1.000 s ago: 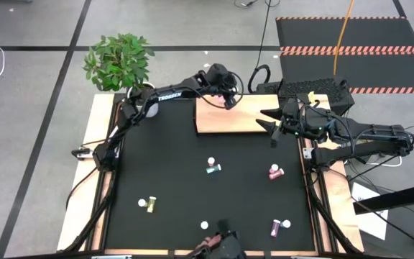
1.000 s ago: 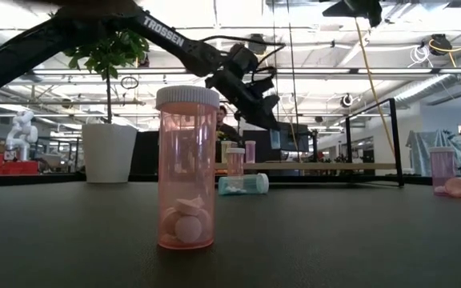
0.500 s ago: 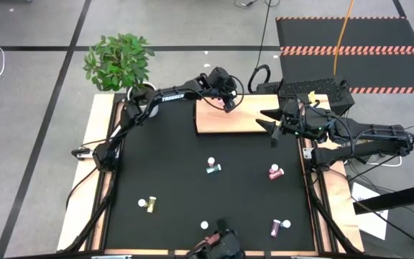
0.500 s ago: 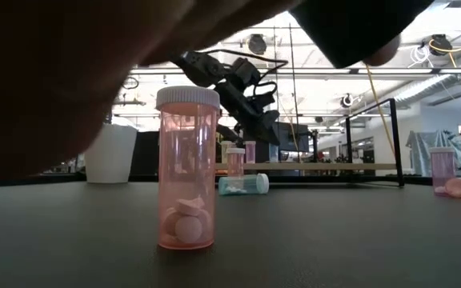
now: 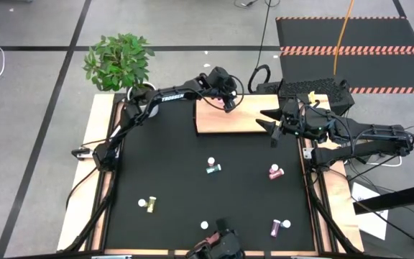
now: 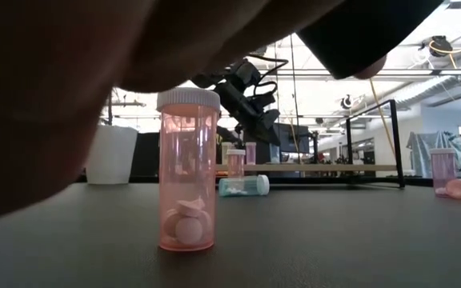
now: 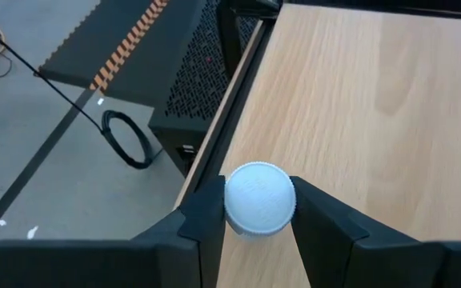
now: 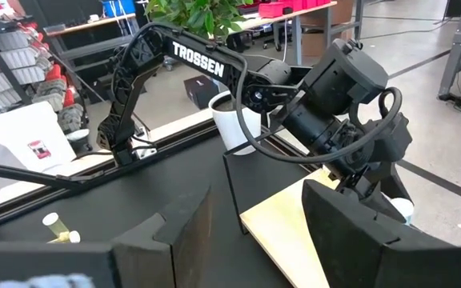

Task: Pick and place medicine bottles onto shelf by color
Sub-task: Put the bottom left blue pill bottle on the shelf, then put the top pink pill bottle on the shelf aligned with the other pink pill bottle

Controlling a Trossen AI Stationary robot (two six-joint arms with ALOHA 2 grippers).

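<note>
Ribbed white cap [image 7: 260, 198] between claw fingers [image 7: 201, 226]

The shelf [image 5: 230, 121] lies at the table's [image 5: 178, 173] far edge, nine bottles [image 5: 212, 167] scattered before it.

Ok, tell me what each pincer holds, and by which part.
Left pincer grips a small white-capped medicine bottle by its cap, over the light-wood shelf. Right pincer holds nothing.

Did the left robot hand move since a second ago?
Yes, a little. In the high view the left gripper shifted slightly toward the shelf's back edge, a bottle clamped between its fingers.
</note>
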